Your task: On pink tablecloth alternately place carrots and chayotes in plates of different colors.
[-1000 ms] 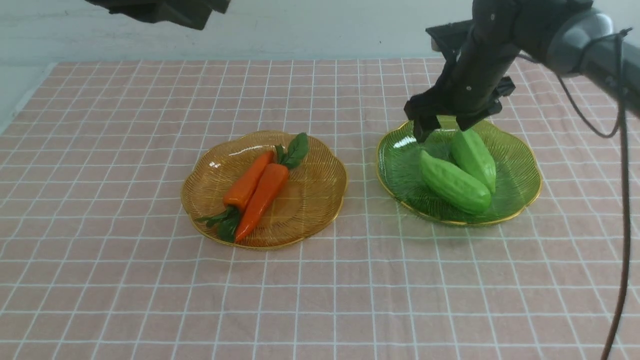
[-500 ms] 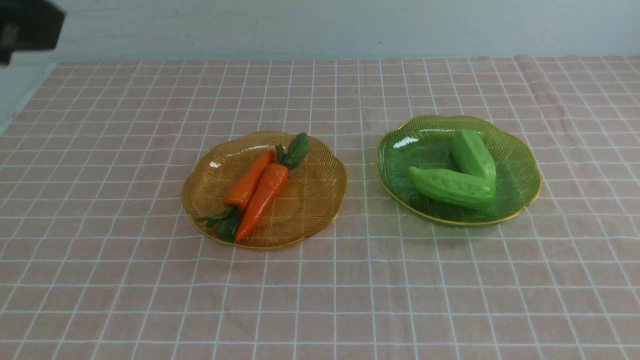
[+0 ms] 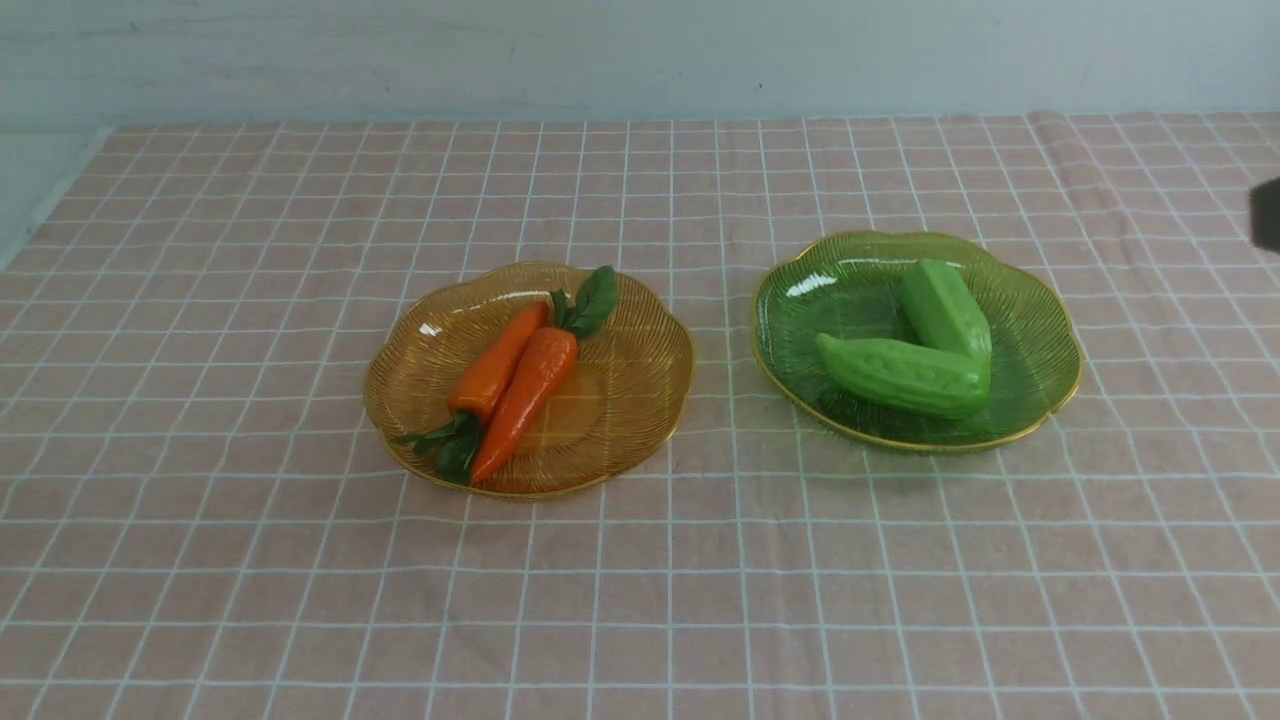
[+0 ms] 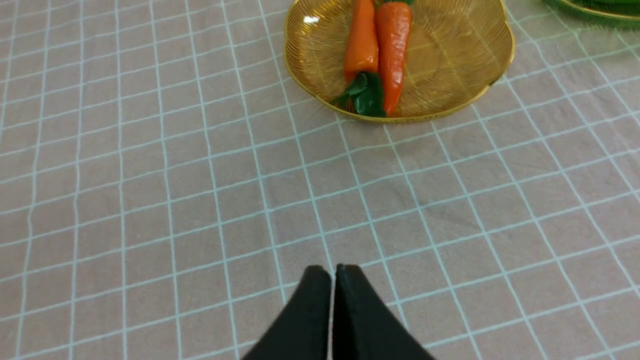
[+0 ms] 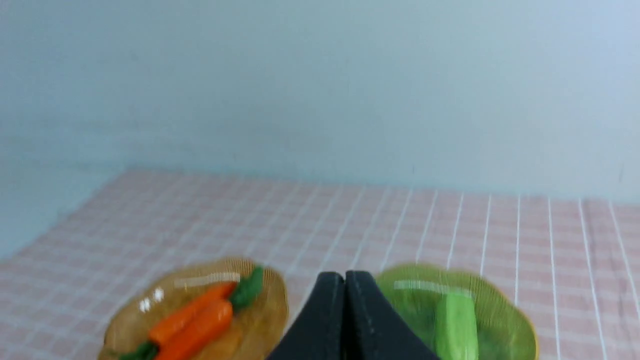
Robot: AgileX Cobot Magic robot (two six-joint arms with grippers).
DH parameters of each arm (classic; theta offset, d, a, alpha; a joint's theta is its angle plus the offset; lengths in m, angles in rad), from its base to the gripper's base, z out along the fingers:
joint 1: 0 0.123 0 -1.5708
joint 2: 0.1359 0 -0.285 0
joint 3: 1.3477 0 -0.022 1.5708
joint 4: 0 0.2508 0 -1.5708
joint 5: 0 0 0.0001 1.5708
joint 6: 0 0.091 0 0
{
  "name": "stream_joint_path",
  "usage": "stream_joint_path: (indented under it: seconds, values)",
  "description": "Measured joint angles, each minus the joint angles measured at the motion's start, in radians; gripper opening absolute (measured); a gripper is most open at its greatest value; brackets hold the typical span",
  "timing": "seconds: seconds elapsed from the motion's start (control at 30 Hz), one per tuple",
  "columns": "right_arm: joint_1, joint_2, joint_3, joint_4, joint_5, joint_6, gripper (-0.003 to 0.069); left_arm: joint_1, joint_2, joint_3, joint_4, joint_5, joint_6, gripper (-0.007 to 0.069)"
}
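Both carrots in amber plate, chayotes in green plate. Left gripper, right gripper clenched, empty. Sorting looks done; park arms clear of plates.

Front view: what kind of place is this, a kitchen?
Likely a staged test table, not a real kitchen: a pink tablecloth spread before a bare pale wall, with glossy toy carrots on an amber plate and chayotes on a green plate.

— What stands ahead of the right gripper?
— A plain pale blue-grey painted wall, softly and evenly lit, running straight across.
— Anything on it?
— A few small dark specks.
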State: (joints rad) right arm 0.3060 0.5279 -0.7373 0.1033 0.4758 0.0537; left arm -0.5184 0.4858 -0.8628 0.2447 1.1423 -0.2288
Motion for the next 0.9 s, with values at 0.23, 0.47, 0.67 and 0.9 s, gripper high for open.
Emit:
stream_joint_path:
  seconds: [0.23, 0.47, 0.67, 0.9]
  values:
    - [-0.001, -0.434, 0.415, 0.000, -0.503, 0.000, -0.0015, 0.000, -0.070, 0.093, 0.032, -0.094, -0.018, -0.0003]
    - [-0.001, -0.513, 0.501, 0.001, -0.596, -0.002, -0.0015, 0.000, -0.068, 0.104, 0.029, -0.159, -0.025, -0.0003]
    - [-0.001, -0.515, 0.503, 0.001, -0.608, -0.007, -0.0015, 0.000, -0.074, 0.104, 0.014, -0.176, -0.026, -0.0003]
    - [-0.001, -0.515, 0.503, 0.001, -0.595, -0.007, -0.0015, 0.000, -0.139, 0.104, 0.014, -0.176, -0.016, -0.0003]
